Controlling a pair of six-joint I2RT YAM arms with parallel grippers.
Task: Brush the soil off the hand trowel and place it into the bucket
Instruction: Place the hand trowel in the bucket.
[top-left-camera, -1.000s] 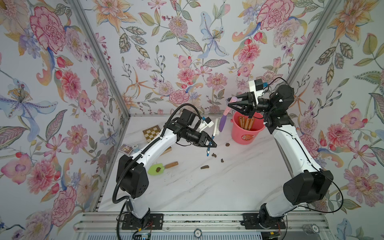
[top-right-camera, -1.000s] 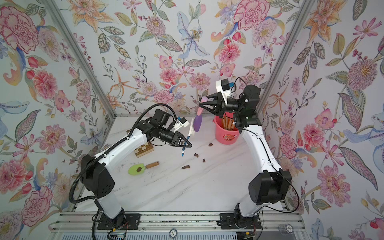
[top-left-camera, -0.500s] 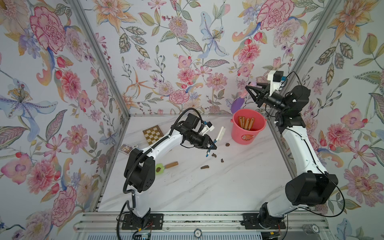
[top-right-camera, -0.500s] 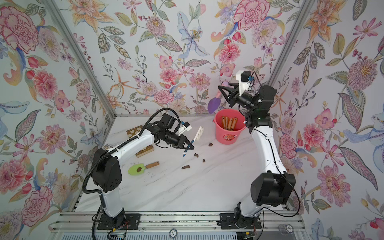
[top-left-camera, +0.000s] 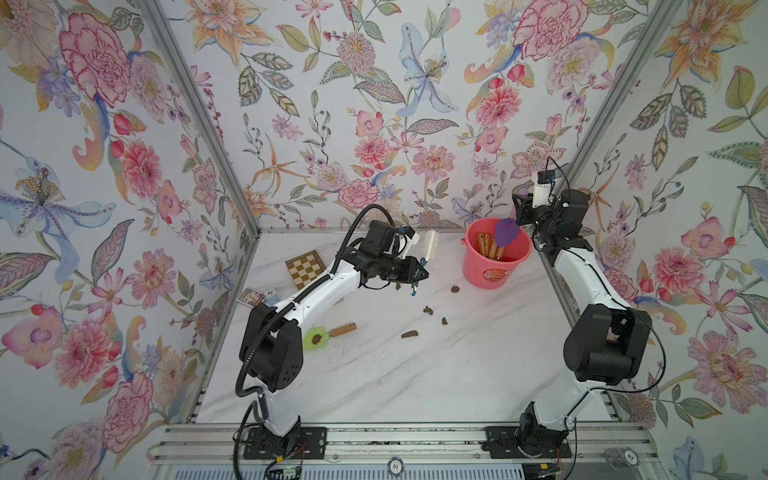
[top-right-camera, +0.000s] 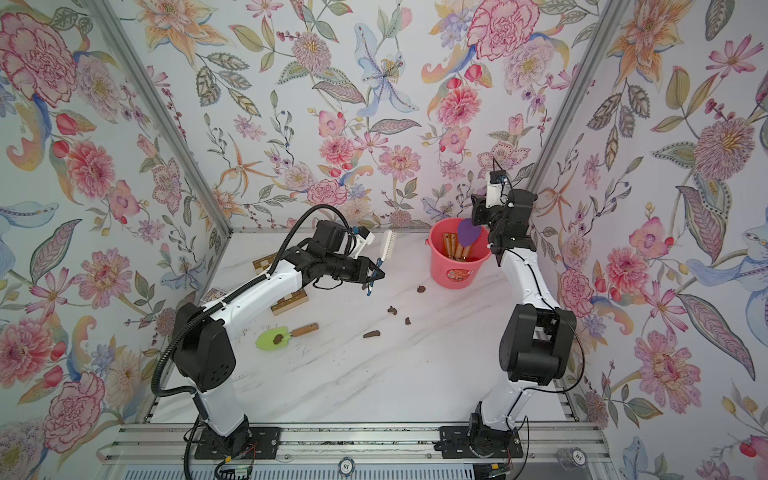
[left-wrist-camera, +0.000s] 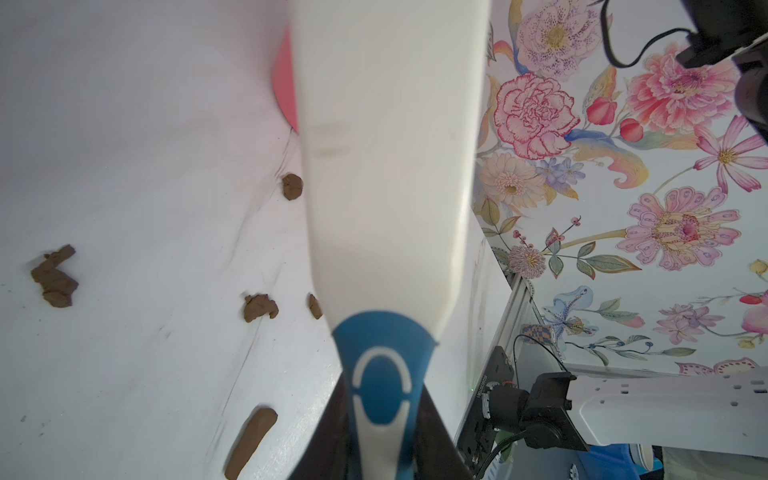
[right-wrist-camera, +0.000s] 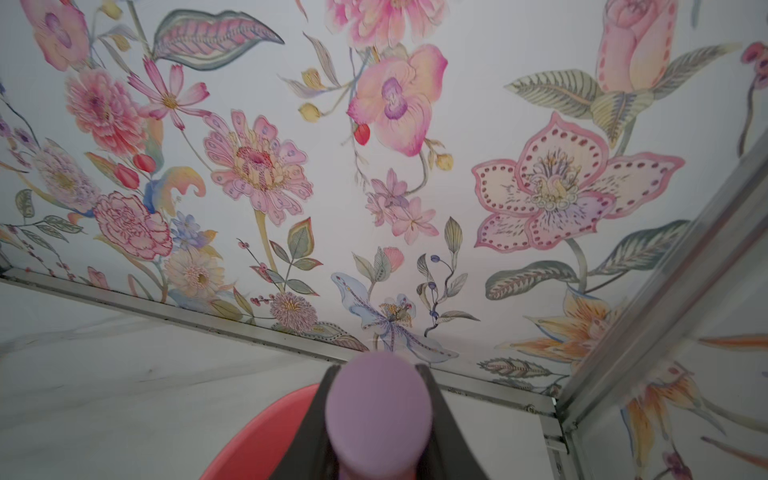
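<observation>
Placing step: the right claw (top-left-camera: 519, 212) clenches the purple trowel (top-left-camera: 506, 232), blade just below it at the bucket (top-left-camera: 478, 270) mouth — next, I judge, lower and let go. The left claw (top-left-camera: 417, 277) grips the brush (top-left-camera: 432, 245).

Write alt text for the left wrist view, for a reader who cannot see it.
The left gripper is shut on a white brush with a blue grip, filling much of the picture. Brown soil lumps lie scattered on the white table beyond.
</observation>
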